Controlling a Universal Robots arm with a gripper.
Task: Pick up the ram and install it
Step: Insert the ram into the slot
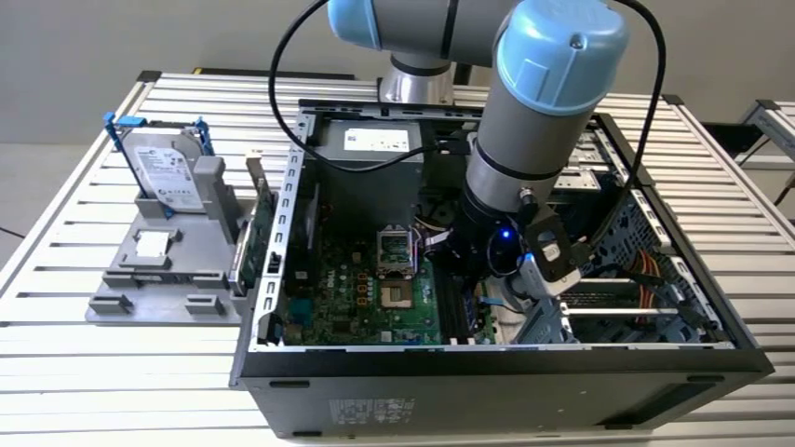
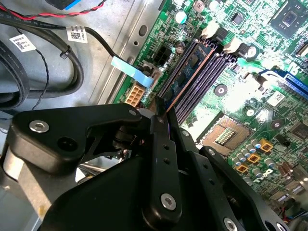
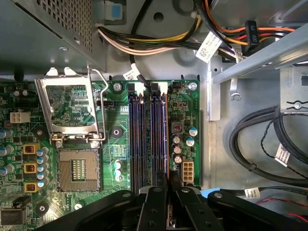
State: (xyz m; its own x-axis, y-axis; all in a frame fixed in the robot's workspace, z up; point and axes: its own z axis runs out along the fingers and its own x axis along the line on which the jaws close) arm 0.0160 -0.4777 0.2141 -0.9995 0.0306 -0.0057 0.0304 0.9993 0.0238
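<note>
The ram point(image 3: 166, 139) is a long dark stick standing on edge in the memory slot nearest the motherboard's edge; in the second wrist view the ram point(image 2: 188, 71) shows its chips and a coppery top edge. My gripper point(image 3: 168, 195) has its black fingers point(image 2: 161, 144) pressed together on the stick's near end, so it is shut on the ram. In the exterior view the gripper point(image 1: 470, 272) reaches down inside the open computer case point(image 1: 497, 358), over the green motherboard point(image 1: 360, 298).
A CPU socket point(image 3: 77, 168) with its raised metal frame lies beside the slots. Black cables point(image 3: 260, 144) and a metal bracket point(image 3: 260, 62) crowd the other side. Outside the case, a silver hard drive point(image 1: 168, 168) and an upright green card point(image 1: 255, 237) stand on a grey fixture point(image 1: 162, 289).
</note>
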